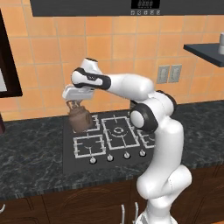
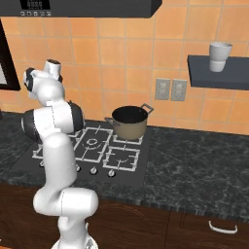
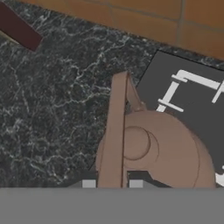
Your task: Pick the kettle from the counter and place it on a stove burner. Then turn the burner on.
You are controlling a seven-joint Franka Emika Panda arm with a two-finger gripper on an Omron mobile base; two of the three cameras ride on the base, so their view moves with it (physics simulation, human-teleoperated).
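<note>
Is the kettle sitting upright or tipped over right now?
Upright. The kettle hangs level by its handle from the shut gripper, lid knob up, at the cooktop's rear left corner.

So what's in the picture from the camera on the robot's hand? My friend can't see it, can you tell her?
A small brown kettle seen from above, its thin handle running up from between the gripper's two shut fingertips, which hold it. Under it lie the dark marbled counter and the corner of the black cooktop, with orange wall tiles along the top.

Matt copper-brown kettle [image 3: 162, 153], dark marbled stone counter [image 1: 35, 153], smooth black cooktop [image 1: 78, 159], matt olive stockpot [image 2: 129, 127].
</note>
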